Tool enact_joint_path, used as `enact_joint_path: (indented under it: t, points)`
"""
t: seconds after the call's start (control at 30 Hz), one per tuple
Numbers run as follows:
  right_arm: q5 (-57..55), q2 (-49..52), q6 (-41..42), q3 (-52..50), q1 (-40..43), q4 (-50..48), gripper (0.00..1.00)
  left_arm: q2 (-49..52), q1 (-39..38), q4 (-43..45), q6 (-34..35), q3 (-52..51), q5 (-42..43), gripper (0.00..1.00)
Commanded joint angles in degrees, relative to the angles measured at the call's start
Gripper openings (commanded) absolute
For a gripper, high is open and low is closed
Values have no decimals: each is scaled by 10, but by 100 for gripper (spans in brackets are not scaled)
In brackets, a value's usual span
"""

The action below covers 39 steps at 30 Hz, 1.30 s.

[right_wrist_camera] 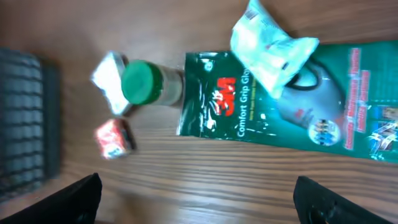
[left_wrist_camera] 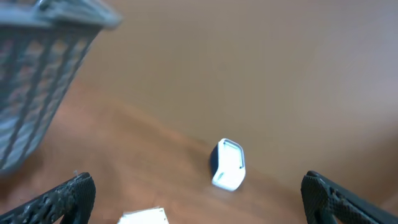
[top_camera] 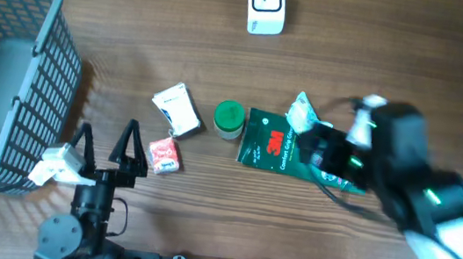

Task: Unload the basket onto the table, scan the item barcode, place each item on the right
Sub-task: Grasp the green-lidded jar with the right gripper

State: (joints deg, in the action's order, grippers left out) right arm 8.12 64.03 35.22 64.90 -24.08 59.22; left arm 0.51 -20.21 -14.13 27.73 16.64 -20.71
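The white barcode scanner stands at the table's far edge, also seen in the left wrist view. Several items lie mid-table: a green 3M package with a white packet on it, a green-lidded jar, a small red packet and a white pack. My left gripper is open and empty, near the red packet. My right gripper, blurred, hovers open over the green package's right part.
A grey mesh basket takes up the left side, its wall close to my left gripper. In the right wrist view the basket shows at the left edge. Bare wood lies in front of the items.
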Motion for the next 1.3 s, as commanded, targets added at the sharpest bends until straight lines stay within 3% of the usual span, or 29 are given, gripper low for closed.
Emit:
enact_joint_path:
  t: [0.0,0.1,0.2,0.3,0.43,0.83,1.03,1.27]
  points:
    - [-84,163,13,66,-85,-17,99,-2,-2,-59,86,-2,-62,100]
    - [-76,321,-43,159,-106,-18,99,-2,-3,-137,86,-2,-62,100]
    - [-45,382,-100,224,-106,-18,99,-2,-3,-171,86,-2,-62,100]
    - [-16,388,-184,233,-106,-54,100,-2,-3,-214,86,-2,-61,100]
    - [0,404,-219,233,-109,-67,100,-2,-3,-241,86,-2,-61,100]
    - [5,529,-233,233,-129,-134,99,-2,-3,-243,86,-2,-61,100]
    - [-39,534,-251,232,-129,-109,76,-2,-3,-243,86,-2,-61,100]
    - [-51,533,-462,233,-129,-71,75,-2,11,-243,86,-2,-62,100]
